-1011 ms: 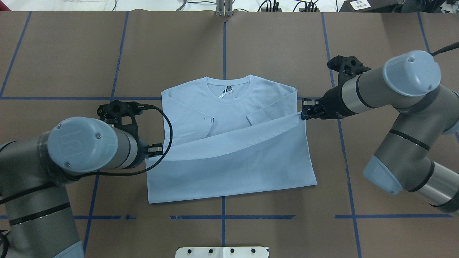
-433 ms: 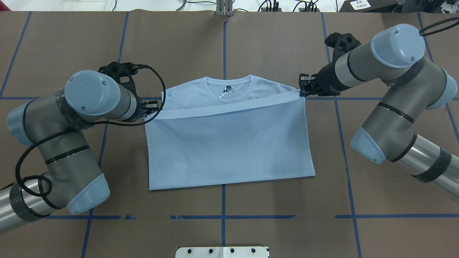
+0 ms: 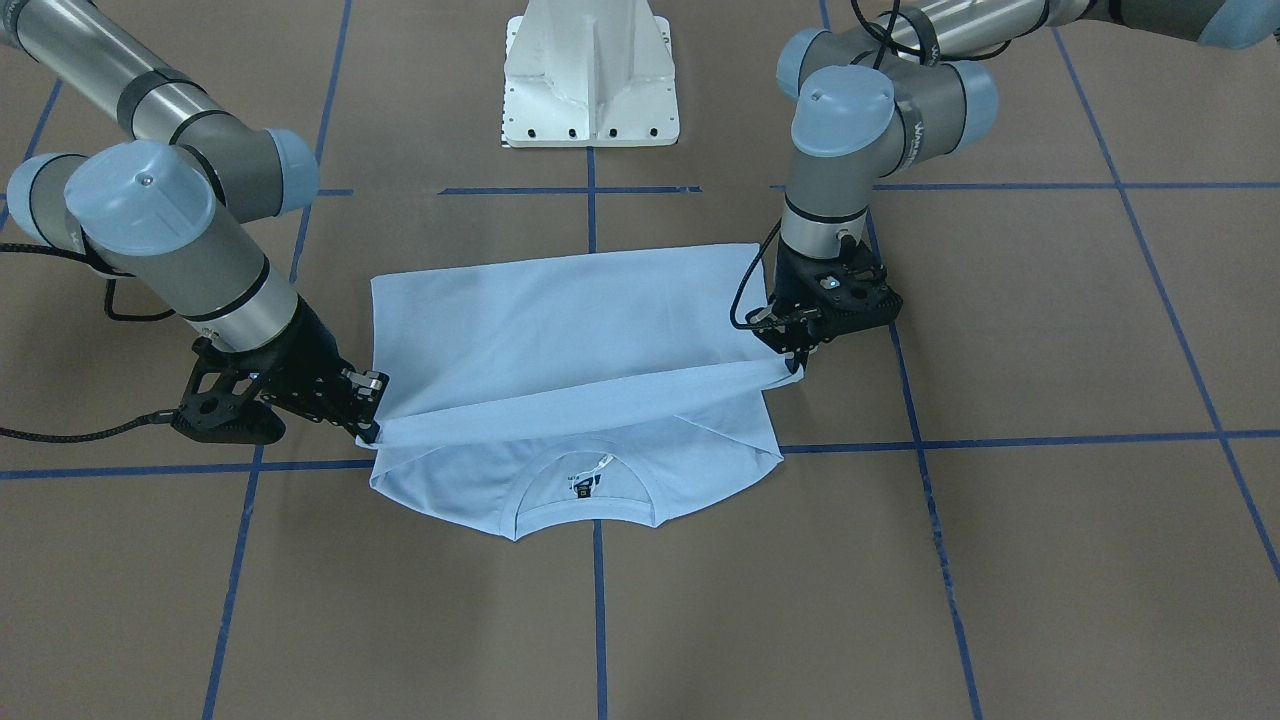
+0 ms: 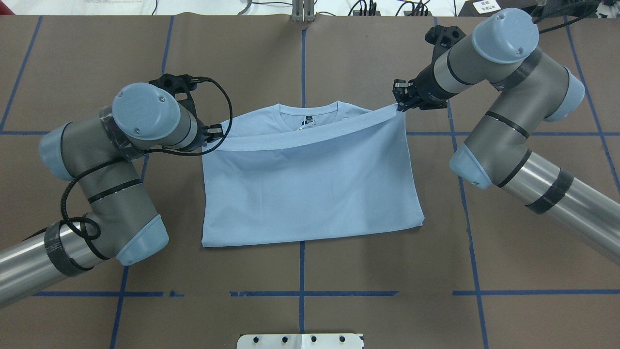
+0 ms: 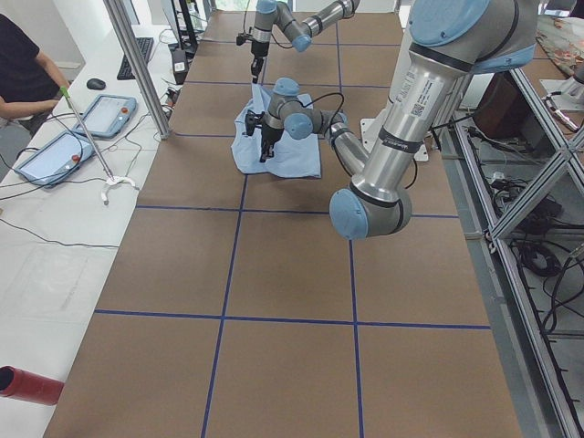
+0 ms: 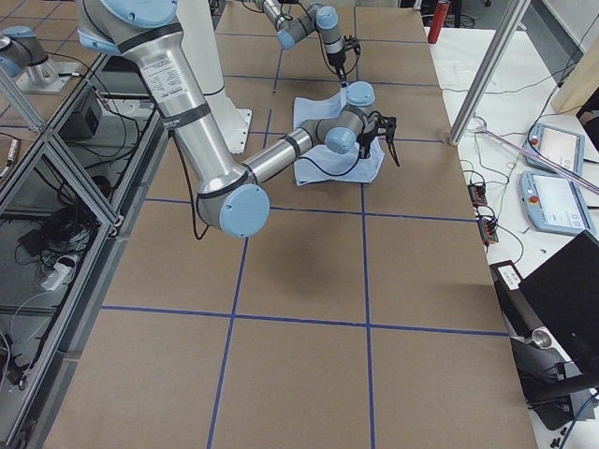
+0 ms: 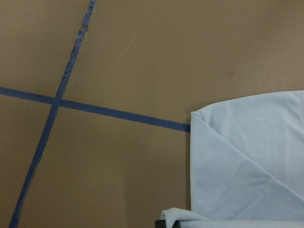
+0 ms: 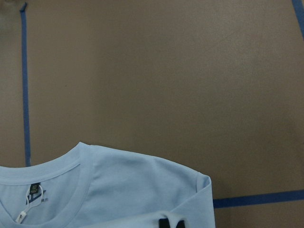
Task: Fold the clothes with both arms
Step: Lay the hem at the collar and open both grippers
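Observation:
The pale blue T-shirt (image 4: 310, 184) lies flat on the brown table, its collar (image 4: 310, 114) at the far side. Its lower half is doubled up over the body, and the hem hangs stretched in the air just short of the collar. My left gripper (image 4: 219, 134) is shut on the hem's left corner, and my right gripper (image 4: 400, 103) is shut on its right corner. Facing the robot, the T-shirt (image 3: 560, 320) has the left gripper (image 3: 797, 368) at the view's right and the right gripper (image 3: 372, 425) at its left. The right wrist view shows the collar (image 8: 47, 171) and a shoulder.
The white pedestal base (image 3: 590, 80) stands at the robot's side of the table. Blue tape lines (image 4: 302, 293) grid the brown surface. Beyond the far edge, a person (image 5: 23, 68) sits by two tablets (image 5: 50, 151). A red cylinder (image 5: 27, 383) lies there too.
Both grippers have carried the hem away from the robot toward the collar. The doubled-over half now covers the sleeves and chest. The left corner still lags behind the right.

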`<move>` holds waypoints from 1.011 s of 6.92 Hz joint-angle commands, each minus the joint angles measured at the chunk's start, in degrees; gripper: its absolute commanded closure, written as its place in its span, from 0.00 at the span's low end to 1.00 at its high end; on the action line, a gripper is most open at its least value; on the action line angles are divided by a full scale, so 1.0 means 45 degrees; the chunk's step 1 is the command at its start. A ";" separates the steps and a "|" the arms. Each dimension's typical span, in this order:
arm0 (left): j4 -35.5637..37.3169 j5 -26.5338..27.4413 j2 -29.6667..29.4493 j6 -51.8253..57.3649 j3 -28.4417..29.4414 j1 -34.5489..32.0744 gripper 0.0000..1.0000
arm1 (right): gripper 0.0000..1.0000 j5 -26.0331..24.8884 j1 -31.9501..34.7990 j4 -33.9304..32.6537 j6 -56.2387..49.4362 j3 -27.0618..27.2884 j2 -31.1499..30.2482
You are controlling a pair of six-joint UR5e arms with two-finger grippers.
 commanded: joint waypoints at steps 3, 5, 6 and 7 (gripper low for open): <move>-0.1723 0.0002 -0.0461 0.0000 0.1989 -0.0529 1.00 | 1.00 -0.0042 -0.0002 0.0043 -0.0095 -0.1346 0.0549; -0.2040 0.0022 -0.0735 0.0020 0.2580 -0.0628 1.00 | 1.00 -0.0080 0.0017 0.0044 -0.0095 -0.1444 0.0570; -0.2041 0.0002 -0.0813 0.0020 0.2581 -0.0628 1.00 | 1.00 -0.0100 0.0056 0.0237 -0.0115 -0.1638 0.0647; -0.2041 0.0002 -0.0891 0.0000 0.2581 -0.0628 1.00 | 1.00 -0.0120 0.0057 0.0568 -0.0115 -0.1833 0.0667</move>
